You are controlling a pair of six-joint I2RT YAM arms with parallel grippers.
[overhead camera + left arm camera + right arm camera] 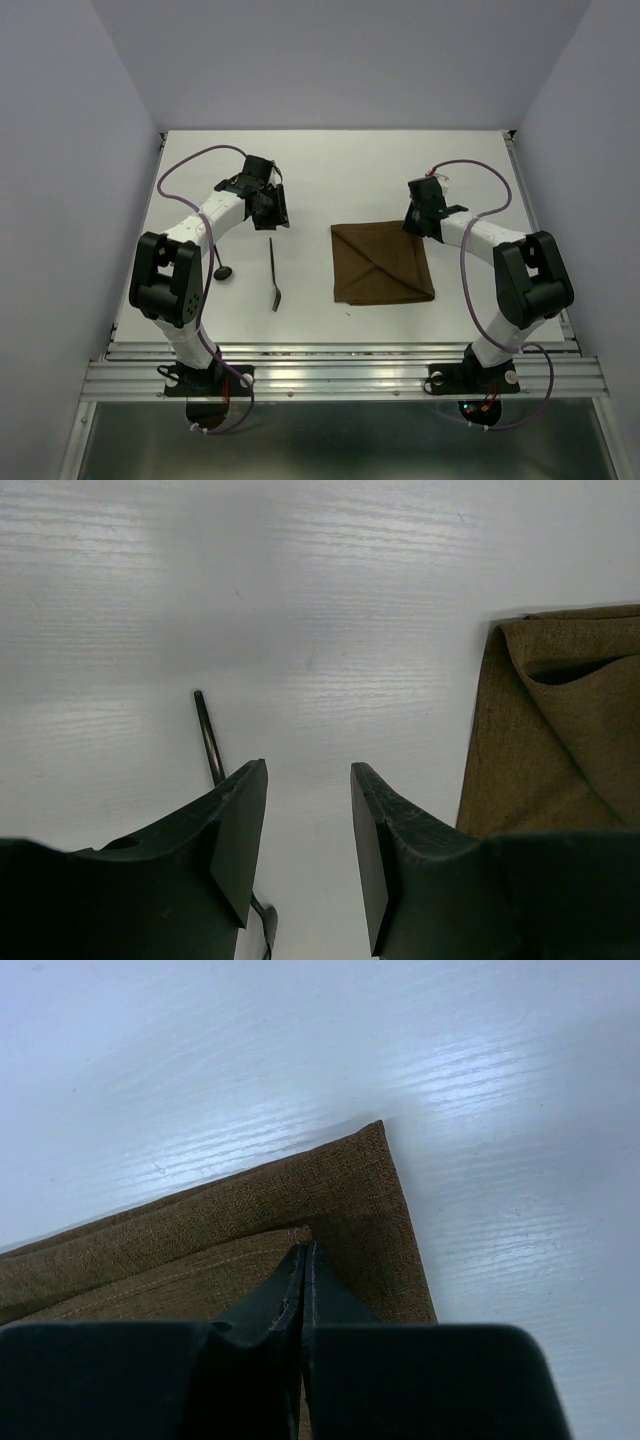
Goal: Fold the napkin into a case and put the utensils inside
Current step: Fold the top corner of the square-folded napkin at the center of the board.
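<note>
The dark brown napkin (382, 263) lies right of centre on the table, folded into a rough square with a diagonal flap; no narrow case shows. My right gripper (421, 226) is at its far right corner and, in the right wrist view, is shut (305, 1249) on the flap's corner of the napkin (340, 1185). My left gripper (272, 210) is open and empty over bare table (308, 772). The long utensil (273, 275) lies just in front of it; its handle (208, 735) shows beside the left finger. The round-headed utensil (222, 272) lies by the left arm, its handle partly hidden.
The white table (330, 180) is walled in by grey panels at the back and both sides. A metal rail (340, 375) runs along the near edge by the arm bases. The napkin's left edge (560, 740) shows in the left wrist view.
</note>
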